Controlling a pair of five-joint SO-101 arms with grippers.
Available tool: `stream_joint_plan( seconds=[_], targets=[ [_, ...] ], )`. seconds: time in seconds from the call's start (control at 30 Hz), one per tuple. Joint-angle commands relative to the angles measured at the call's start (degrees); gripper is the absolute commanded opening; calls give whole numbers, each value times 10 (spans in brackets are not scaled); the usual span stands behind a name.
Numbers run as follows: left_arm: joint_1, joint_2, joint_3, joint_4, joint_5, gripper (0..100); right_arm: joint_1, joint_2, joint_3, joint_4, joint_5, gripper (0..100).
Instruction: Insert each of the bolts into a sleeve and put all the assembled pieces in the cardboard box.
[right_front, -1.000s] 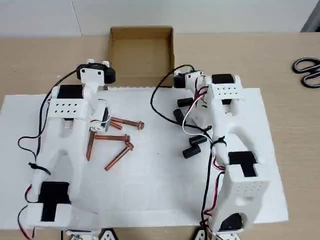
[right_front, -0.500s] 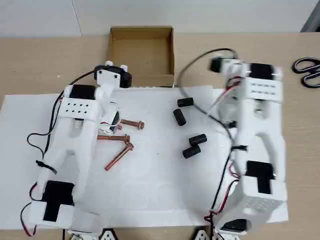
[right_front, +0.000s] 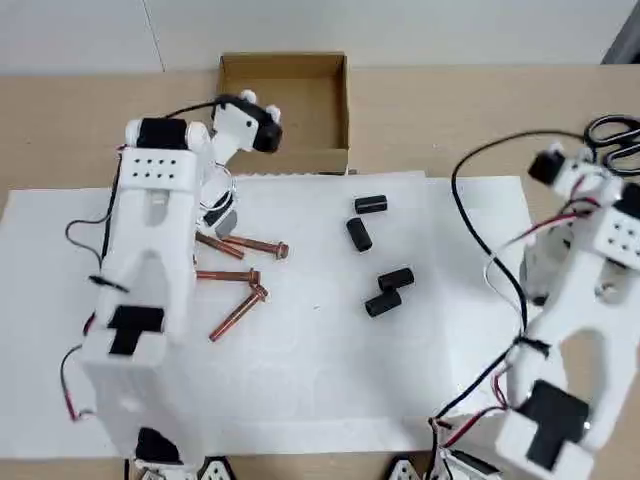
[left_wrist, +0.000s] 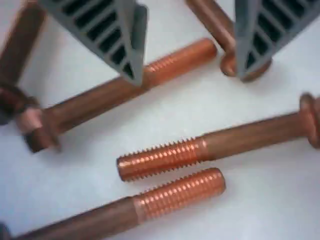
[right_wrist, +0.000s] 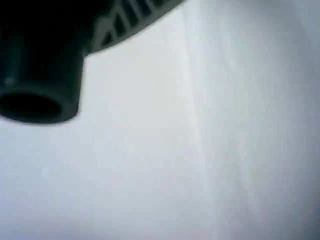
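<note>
Holding left gripper wide open just above the copper bolts, grasping nothing; clamping a black sleeve in the right gripper over the white sheet

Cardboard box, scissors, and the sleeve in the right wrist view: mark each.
Cardboard box (right_front: 284, 68): high view, back wall.
Scissors (right_front: 612, 120): high view, handle loop.
Sleeve (right_wrist: 42, 75): right wrist view, its side.

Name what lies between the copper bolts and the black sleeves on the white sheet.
Nothing: in the high view, the stretch of white sheet between the bolts and the sleeves is bare.
</note>
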Motion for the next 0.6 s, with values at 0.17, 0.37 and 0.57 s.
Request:
stream_joint_plan(
  seconds=[0.17,0.37,0.57],
  targets=[
    [6,6,-12,16,-258,122,83,-93,132,-48,47,4],
    [27,9,-12,15,-322,122,93,-133,226,-80,55,4],
    [66,11,-11,-4,-342,123,92,-172,270,-94,51,4]
  ],
)
